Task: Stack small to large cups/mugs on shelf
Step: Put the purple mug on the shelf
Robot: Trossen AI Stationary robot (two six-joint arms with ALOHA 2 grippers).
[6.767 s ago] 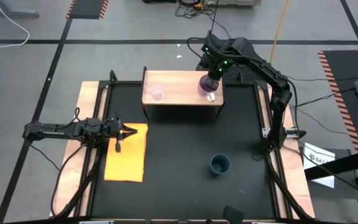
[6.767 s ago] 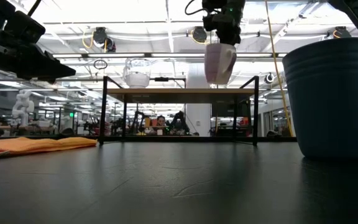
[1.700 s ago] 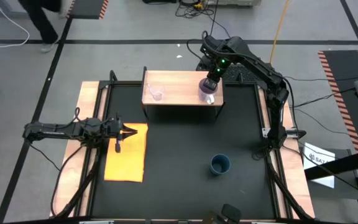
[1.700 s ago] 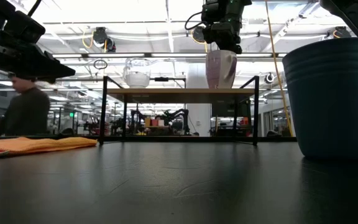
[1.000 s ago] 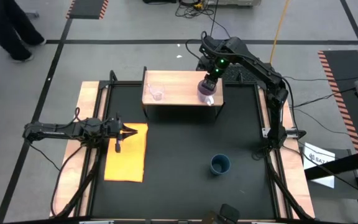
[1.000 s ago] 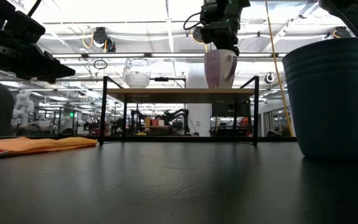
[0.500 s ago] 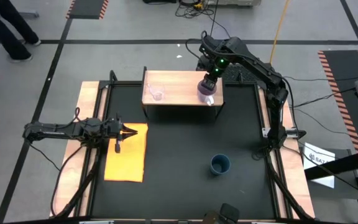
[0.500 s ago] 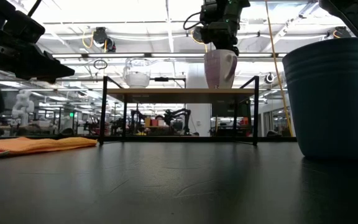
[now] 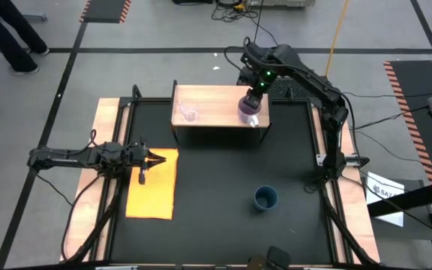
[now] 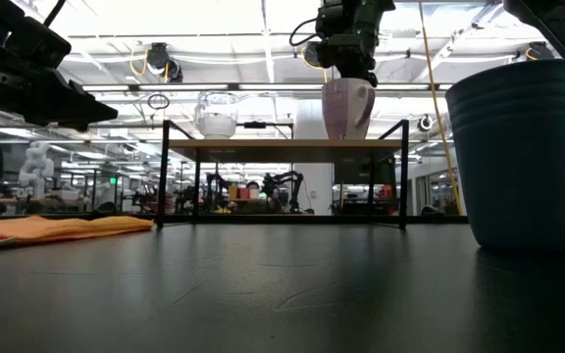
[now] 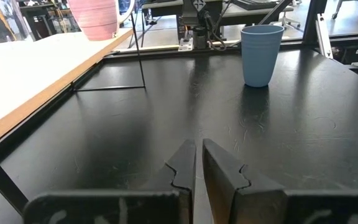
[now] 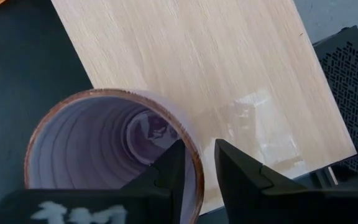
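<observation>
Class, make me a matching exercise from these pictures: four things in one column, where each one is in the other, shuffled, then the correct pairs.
Things
1. glass cup
2. purple mug
3. blue cup
4. left gripper

Places
A. on the black table, near the front
B. over the orange mat
C. left part of the shelf
D. right part of the shelf, rim between the right gripper's fingers

Pairs: 1-C, 2-D, 3-A, 4-B

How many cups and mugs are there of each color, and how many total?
Clear glass cup: 1
Light purple mug: 1
Dark teal-blue cup: 1
Total: 3
</observation>
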